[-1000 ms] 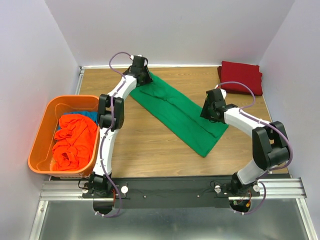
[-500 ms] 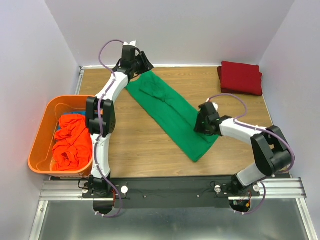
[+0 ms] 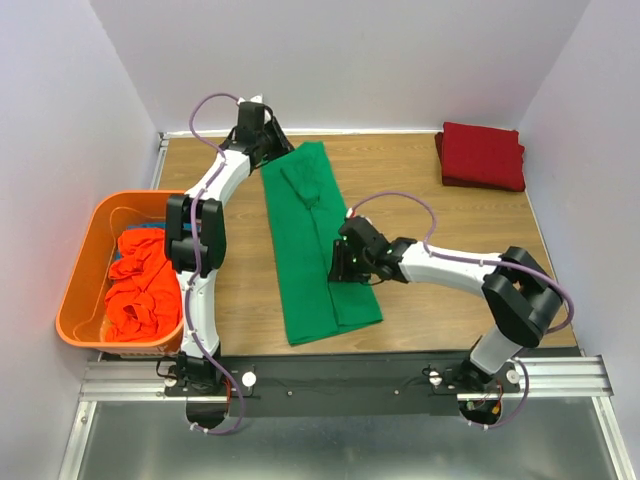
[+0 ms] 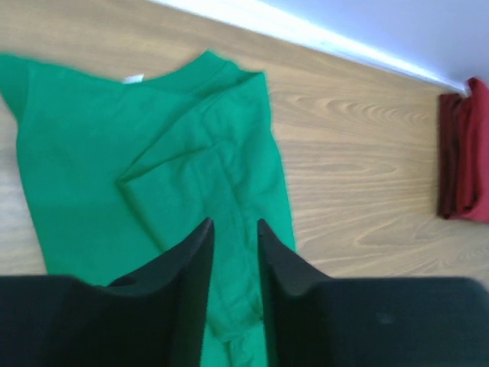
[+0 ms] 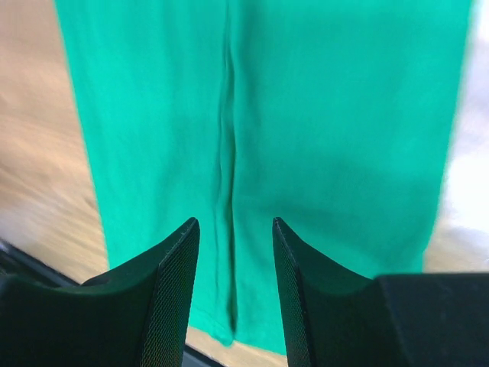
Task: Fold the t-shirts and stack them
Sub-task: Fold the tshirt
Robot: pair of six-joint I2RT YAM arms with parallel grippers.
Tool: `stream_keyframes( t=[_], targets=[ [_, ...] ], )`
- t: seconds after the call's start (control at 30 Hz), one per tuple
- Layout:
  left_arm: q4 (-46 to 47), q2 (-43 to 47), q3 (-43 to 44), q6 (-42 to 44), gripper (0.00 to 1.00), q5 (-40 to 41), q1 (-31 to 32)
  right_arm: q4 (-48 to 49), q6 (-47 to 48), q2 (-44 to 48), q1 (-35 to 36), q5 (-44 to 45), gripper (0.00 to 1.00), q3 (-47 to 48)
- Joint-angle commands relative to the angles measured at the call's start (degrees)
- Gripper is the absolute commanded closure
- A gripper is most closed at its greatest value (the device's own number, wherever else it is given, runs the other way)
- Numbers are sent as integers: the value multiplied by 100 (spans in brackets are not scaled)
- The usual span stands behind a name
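Observation:
The bright green t-shirt (image 3: 300, 240) lies folded into a long strip, running from the back of the table to the front edge. My left gripper (image 3: 266, 133) hovers by its collar end, jaws a narrow gap apart, nothing held. In the left wrist view the green t-shirt (image 4: 99, 153) lies flat beneath the left gripper (image 4: 235, 223). My right gripper (image 3: 344, 267) is open over the strip's lower right edge. In the right wrist view the right gripper (image 5: 235, 222) is above the flat green t-shirt (image 5: 344, 115). A folded dark red t-shirt (image 3: 483, 153) lies at the back right.
An orange plastic bin (image 3: 75, 300) at the left edge holds a crumpled orange-red t-shirt (image 3: 145, 285). The dark red t-shirt also shows at the right edge of the left wrist view (image 4: 462, 153). White walls close in the table on three sides.
The green strip has swung from a diagonal to nearly straight front to back, its lower end dragged left with my right gripper. My left gripper has risen by the collar end.

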State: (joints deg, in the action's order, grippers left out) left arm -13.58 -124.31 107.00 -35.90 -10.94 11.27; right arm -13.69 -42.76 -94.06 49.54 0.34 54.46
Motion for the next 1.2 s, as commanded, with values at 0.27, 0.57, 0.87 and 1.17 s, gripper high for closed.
stream_keyframes(
  t=[0.27, 0.57, 0.87, 1.17],
  targets=[
    [303, 1321, -2023, -426, 79, 426, 402, 104, 1243, -1912, -2211, -1235, 54, 3485],
    [919, 2261, -3826, -690, 88, -13, 482, 252, 1043, -4900, -2616, -3723, 60, 7339],
    [989, 2596, -4389, -576, 89, -93, 482, 1079, -30, -6378, -2633, -3717, 61, 8125],
    [1051, 2500, -4442, -576, 91, -189, 482, 1132, -918, -6389, -3011, -2523, 62, 6651]
  ],
)
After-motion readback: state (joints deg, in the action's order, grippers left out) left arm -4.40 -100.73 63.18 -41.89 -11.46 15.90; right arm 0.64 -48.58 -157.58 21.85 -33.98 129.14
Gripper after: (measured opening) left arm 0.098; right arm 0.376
